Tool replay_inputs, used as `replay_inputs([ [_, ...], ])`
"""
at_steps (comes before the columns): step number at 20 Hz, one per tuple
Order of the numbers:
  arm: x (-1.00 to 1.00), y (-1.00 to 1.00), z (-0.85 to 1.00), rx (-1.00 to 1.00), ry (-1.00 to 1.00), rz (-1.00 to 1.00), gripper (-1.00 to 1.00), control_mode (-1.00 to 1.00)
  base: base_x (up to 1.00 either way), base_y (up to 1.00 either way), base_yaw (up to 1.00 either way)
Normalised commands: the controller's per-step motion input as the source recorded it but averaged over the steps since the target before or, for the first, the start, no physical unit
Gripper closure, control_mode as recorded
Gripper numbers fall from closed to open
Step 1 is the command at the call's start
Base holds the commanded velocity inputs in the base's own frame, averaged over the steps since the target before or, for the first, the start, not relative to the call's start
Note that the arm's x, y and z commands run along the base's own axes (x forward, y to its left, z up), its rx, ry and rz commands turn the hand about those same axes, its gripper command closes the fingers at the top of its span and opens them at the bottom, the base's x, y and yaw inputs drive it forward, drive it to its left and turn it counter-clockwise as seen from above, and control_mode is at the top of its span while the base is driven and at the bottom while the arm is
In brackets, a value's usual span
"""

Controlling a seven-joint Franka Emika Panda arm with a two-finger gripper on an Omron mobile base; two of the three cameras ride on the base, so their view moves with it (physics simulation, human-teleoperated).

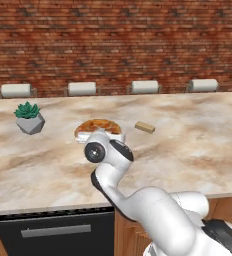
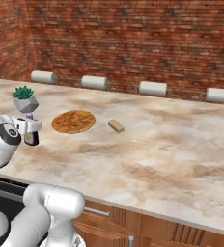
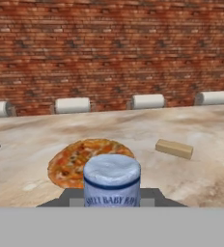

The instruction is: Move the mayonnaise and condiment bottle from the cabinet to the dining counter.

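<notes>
Over the dining counter (image 1: 188, 150) the gripper (image 2: 30, 131) is clamped narrow on the condiment bottle (image 3: 112, 181), jaws either side of its body. The bottle hangs upright just short of the pizza (image 2: 73, 121), with the plant (image 1: 29, 118) off to one side and a tan block (image 1: 144, 127) further along. Whether its base touches the marble or sits slightly above, I cannot tell. Progress, as a judgement: the bottle is out of the cabinet and has reached the counter, but it is not released, so that half is nearly done and needs set-down and letting go. Standing on the counter are the plant, the pizza and the block, so the mayonnaise leg is probably still to do, with a trip back to the cabinet. In the right base view the bottle is small and dark purple-brown below the white hand. In the hand view its top reads pale bluish-grey, with a pale label band and partly legible lettering underneath. Stools (image 1: 82, 88) line the far side under the brick wall.
</notes>
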Motion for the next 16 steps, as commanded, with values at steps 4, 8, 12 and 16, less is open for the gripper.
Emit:
replay_inputs([
  [4, 0.45, 0.17, -0.28, 0.00, 0.00, 0.00, 1.00, -1.00, 0.00, 0.00, 0.00],
  [8, 0.37, 0.18, -0.23, 0.00, 0.00, 0.00, 1.00, -1.00, 0.00, 0.00, 0.00],
  [12, 0.33, 0.18, -0.20, 0.00, 0.00, 0.00, 1.00, -1.00, 0.00, 0.00, 0.00],
  [16, 0.29, 0.18, -0.19, 0.00, 0.00, 0.00, 1.00, -1.00, 0.00, 0.00, 0.00],
])
